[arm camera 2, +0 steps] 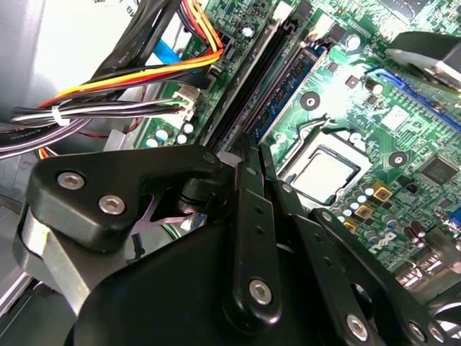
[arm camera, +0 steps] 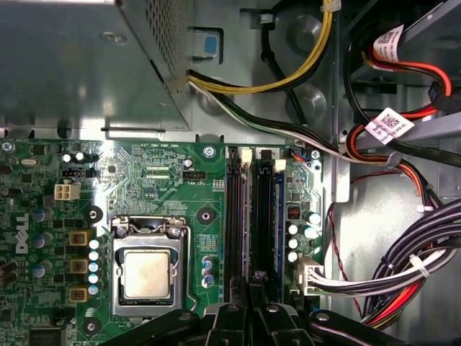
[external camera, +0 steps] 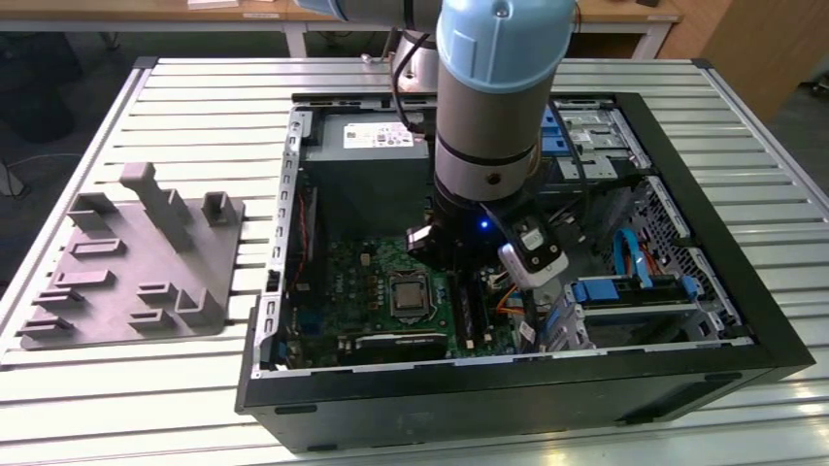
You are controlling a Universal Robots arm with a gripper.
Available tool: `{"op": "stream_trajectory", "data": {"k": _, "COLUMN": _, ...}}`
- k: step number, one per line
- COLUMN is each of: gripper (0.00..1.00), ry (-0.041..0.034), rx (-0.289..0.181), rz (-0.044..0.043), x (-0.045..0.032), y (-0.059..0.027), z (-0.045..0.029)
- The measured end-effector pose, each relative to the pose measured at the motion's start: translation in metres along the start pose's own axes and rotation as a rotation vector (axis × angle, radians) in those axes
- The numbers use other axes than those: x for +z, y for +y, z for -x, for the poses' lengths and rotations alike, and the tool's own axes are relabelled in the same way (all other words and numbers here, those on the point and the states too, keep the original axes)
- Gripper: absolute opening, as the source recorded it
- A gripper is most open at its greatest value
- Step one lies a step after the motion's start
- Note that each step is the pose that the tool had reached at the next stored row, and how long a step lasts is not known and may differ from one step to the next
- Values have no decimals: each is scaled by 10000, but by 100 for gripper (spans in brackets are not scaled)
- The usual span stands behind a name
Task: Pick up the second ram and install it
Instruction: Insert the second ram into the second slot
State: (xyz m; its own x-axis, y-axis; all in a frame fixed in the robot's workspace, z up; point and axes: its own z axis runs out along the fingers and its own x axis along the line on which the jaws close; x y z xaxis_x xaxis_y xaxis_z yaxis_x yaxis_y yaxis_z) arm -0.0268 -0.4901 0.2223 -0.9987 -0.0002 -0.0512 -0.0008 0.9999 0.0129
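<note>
Black two-finger claw (arm camera 2: pixel 256 151) sits low inside the open black PC case (external camera: pixel 725 320), over the memory slots just beside the silver square CPU socket (arm camera: pixel 148 274) on the green motherboard (arm camera: pixel 151 180). Jaws drawn narrow, nearly together. Can't tell from either wrist view whether they pinch anything or just rest above the slot

Second ram (arm camera 2: pixel 288 83), a thin dark blue-green board strip w/ black chips, stands on edge in the slot row next to the CPU socket, parallel to the two long black empty-looking slots (arm camera: pixel 235 216). In the first wrist view it reads as a blue line (arm camera: pixel 278 216) on the side of those slots away from the CPU socket, toward the bundled orange/black/white cables (arm camera: pixel 425 267)

Key relation: strip's long axis runs straight out from the fingertips (arm camera 2: pixel 245 166), both ways, so claw is over the middle part of the strip and in line w/ it, not across it. Touching or a bit apart: can't tell

In the exterior view the grey-blue arm (external camera: pixel 499 116) comes down just beyond the CPU socket. Grey moulded parts holder (external camera: pixel 130 262) lies on the slatted table, well apart from it
</note>
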Motion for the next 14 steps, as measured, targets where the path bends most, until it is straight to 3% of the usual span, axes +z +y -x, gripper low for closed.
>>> {"op": "stream_trajectory", "data": {"k": 14, "gripper": 13, "ry": 0, "rx": -13, "rz": -9, "x": 15, "y": 4, "z": -1}}
